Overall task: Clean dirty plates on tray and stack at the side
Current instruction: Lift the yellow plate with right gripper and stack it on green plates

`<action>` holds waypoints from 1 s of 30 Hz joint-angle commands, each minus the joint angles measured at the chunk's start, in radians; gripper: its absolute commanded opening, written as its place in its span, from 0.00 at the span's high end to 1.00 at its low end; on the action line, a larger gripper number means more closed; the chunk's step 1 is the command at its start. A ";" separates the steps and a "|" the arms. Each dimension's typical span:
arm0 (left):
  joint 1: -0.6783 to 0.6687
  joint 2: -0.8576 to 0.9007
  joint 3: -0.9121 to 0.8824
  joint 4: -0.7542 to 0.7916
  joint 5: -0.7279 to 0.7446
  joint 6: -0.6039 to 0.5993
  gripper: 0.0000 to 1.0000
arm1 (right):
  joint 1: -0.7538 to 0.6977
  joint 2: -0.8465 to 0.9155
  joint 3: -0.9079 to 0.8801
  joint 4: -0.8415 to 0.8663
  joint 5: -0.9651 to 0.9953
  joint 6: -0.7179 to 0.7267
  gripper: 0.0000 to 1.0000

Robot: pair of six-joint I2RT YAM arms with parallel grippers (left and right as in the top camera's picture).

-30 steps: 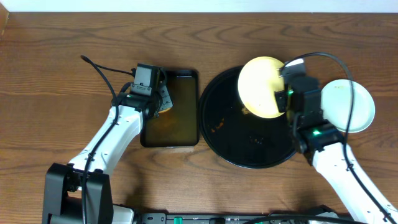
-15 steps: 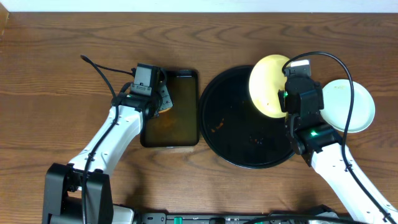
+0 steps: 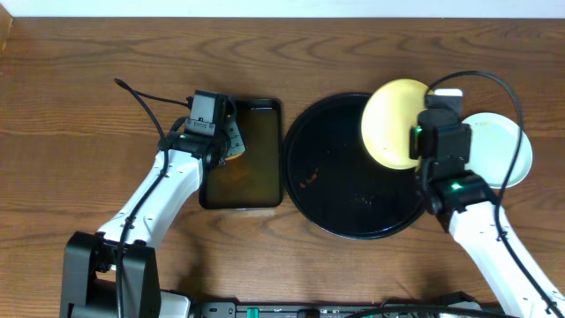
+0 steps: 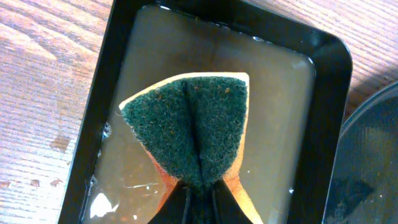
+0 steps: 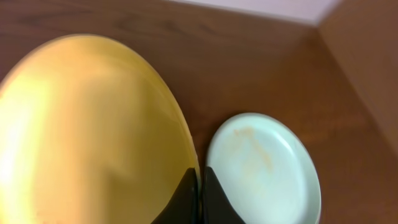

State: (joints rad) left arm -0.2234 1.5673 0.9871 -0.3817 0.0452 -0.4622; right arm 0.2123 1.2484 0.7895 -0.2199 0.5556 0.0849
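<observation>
— What's on the left?
— The left gripper (image 4: 200, 190) pinches a folded green sponge (image 4: 193, 124) over the black basin (image 4: 93, 124) of brownish water, at nine o'clock of the tray (image 3: 335, 194).
— And right?
— The right gripper (image 5: 200, 180) clamps the pale yellow plate (image 3: 393, 124) by its edge, tilted, over the tray's two o'clock rim. A mint-white plate (image 5: 267, 168) lies on the table (image 3: 88, 71) at three o'clock.

Likely robot lab: two arms (image 3: 154, 199) mounted at wood-grain table (image 3: 62, 106), plain white wall (image 3: 265, 7) behind
</observation>
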 commanded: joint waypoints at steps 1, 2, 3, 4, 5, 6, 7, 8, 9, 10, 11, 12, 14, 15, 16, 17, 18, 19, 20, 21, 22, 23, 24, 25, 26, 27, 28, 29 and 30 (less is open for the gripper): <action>0.004 -0.002 -0.001 0.001 -0.012 0.021 0.92 | -0.146 -0.005 0.001 -0.009 -0.086 0.185 0.99; 0.004 -0.002 -0.001 0.001 -0.012 0.020 0.91 | -0.190 -0.005 0.001 -0.008 -0.126 0.185 0.99; 0.004 -0.002 -0.001 0.002 -0.012 0.020 0.92 | -0.229 -0.005 0.002 -0.013 -0.146 0.193 0.99; 0.004 -0.002 -0.001 0.001 -0.012 0.020 0.92 | -0.275 -0.005 0.002 -0.027 -0.149 0.220 0.99; 0.004 -0.002 -0.001 0.001 -0.012 0.020 0.91 | -0.308 -0.005 0.002 -0.040 -0.148 0.240 0.99; 0.004 -0.002 -0.001 0.001 -0.012 0.021 0.92 | -0.353 -0.005 0.001 -0.056 -0.148 0.269 0.99; 0.004 -0.002 -0.001 0.001 -0.012 0.021 0.92 | -0.397 -0.005 0.001 -0.071 -0.150 0.299 0.99; 0.004 -0.002 -0.001 0.001 -0.012 0.021 0.92 | -0.451 -0.005 0.001 -0.088 -0.152 0.323 0.99; 0.004 -0.002 -0.001 0.001 -0.012 0.021 0.92 | -0.489 -0.005 0.001 -0.097 -0.159 0.323 0.99; 0.004 -0.002 -0.001 0.001 -0.012 0.021 0.92 | -0.515 -0.003 0.001 -0.099 -0.167 0.323 0.99; 0.004 -0.002 -0.001 0.001 -0.012 0.021 0.92 | -0.544 0.000 0.001 -0.099 -0.177 0.323 0.99; 0.004 -0.002 -0.001 0.001 -0.012 0.021 0.92 | -0.566 0.005 0.001 -0.098 -0.184 0.322 0.99; 0.004 -0.002 -0.001 0.002 -0.012 0.021 0.92 | -0.602 0.019 0.001 -0.104 -0.187 0.322 0.99; 0.004 -0.002 -0.001 0.001 -0.013 0.021 0.92 | -0.616 0.028 0.001 -0.110 -0.186 0.322 0.99; 0.004 -0.002 -0.001 0.001 -0.012 0.021 0.92 | -0.634 0.043 0.001 -0.114 -0.187 0.323 0.99; 0.004 -0.002 -0.001 0.001 -0.012 0.021 0.92 | -0.647 0.057 0.001 -0.113 -0.187 0.324 0.99; 0.004 -0.002 -0.001 0.001 -0.012 0.021 0.92 | -0.663 0.077 0.001 -0.108 -0.186 0.336 0.99; 0.004 -0.002 -0.001 0.001 -0.012 0.021 0.92 | -0.677 0.097 0.001 -0.097 -0.187 0.348 0.99; 0.004 -0.002 -0.001 0.001 -0.012 0.021 0.91 | -0.691 0.122 0.001 -0.075 -0.193 0.349 0.99; 0.004 -0.002 -0.001 0.001 -0.012 0.021 0.92 | -0.699 0.143 0.001 -0.053 -0.202 0.348 0.99; 0.004 -0.002 -0.001 0.001 -0.012 0.021 0.92 | -0.706 0.166 0.001 -0.029 -0.208 0.348 0.99; 0.004 -0.002 -0.001 0.001 -0.012 0.021 0.92 | -0.710 0.189 0.001 0.000 -0.212 0.348 0.99; 0.004 -0.002 -0.001 0.001 -0.012 0.021 0.91 | -0.711 0.205 0.001 0.022 -0.214 0.344 0.96; 0.004 -0.002 -0.001 0.001 -0.012 0.021 0.92 | -0.711 0.216 0.001 0.043 -0.220 0.344 0.91; 0.004 -0.002 -0.001 0.001 -0.012 0.021 0.92 | -0.711 0.227 0.001 0.084 -0.251 0.341 0.80; 0.004 -0.002 -0.001 0.001 -0.012 0.021 0.92 | -0.711 0.229 0.001 0.113 -0.307 0.316 0.73; 0.004 -0.002 -0.001 0.001 -0.012 0.021 0.92 | -0.709 0.228 0.002 0.143 -0.387 0.277 0.71; 0.004 -0.002 -0.001 0.002 -0.013 0.021 0.92 | -0.708 0.228 0.002 0.163 -0.460 0.253 0.70; 0.004 -0.002 -0.001 0.002 -0.013 0.021 0.92 | -0.708 0.228 0.002 0.172 -0.540 0.237 0.69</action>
State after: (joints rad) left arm -0.2234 1.5673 0.9871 -0.3824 0.0452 -0.4622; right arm -0.4938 1.4780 0.7876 -0.0799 0.2558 0.3893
